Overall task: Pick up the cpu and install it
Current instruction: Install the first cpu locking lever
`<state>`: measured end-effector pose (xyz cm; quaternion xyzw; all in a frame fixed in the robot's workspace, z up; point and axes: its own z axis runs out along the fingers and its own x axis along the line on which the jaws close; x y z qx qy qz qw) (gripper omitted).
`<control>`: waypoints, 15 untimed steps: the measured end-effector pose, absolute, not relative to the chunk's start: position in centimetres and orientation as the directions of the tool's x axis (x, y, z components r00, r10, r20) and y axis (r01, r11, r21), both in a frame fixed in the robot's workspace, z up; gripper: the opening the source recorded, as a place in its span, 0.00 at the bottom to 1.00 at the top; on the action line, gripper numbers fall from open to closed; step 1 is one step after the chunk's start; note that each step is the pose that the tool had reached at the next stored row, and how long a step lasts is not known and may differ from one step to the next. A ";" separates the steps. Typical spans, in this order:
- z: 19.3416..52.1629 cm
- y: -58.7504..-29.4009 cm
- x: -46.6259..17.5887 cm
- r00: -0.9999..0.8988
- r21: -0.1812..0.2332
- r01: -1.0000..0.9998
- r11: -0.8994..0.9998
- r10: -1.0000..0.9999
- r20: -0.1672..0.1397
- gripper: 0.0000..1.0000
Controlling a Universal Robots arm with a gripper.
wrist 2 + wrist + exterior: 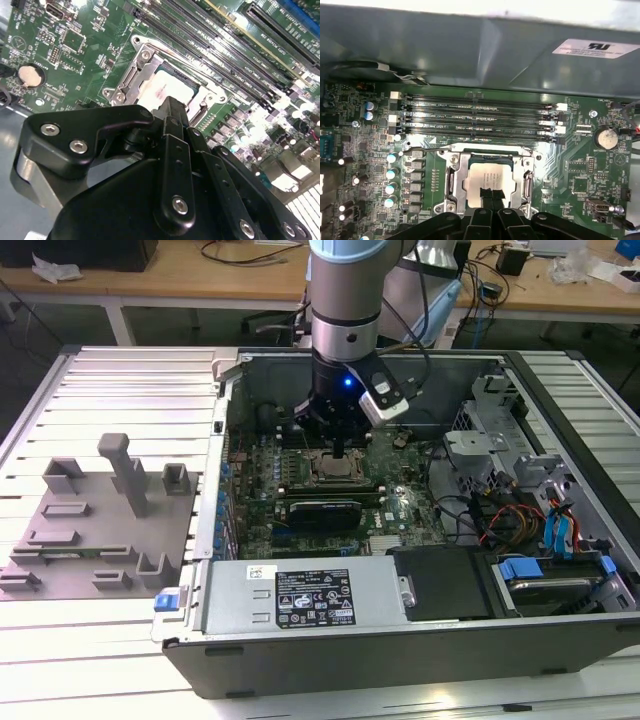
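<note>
We're over the open computer case point(350, 665) now, and the gripper point(340, 452) hangs straight down at the socket point(318, 478) on the green motherboard point(400, 502). In the first wrist view the cpu point(487, 175) lies flat inside the socket's metal frame, silvery top up and square with that frame. The claw is closed. Its two black fingertips are pressed together with no gap and nothing clamped between them. They sit over the cpu's top, close to one edge of the socket, but we cannot tell whether they actually touch the metal. Four long memory slots point(480, 120) run just beside the socket. A round coin battery point(606, 137) sits further off from the socket on the same board. Well apart from the socket, outside the case on the exterior view's left, stands a grey fixture point(95, 530).
</note>
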<state>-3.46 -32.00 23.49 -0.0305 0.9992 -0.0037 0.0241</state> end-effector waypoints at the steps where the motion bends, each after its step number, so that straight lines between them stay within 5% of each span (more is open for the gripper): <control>1: 23.7 -32.0 -3.5 -0.997 -0.009 -0.061 0.998 -0.061 -0.048 0.11; 15: 25.3 -32.0 -5.0 -0.997 -0.009 -0.061 0.998 -0.061 -0.048 0.11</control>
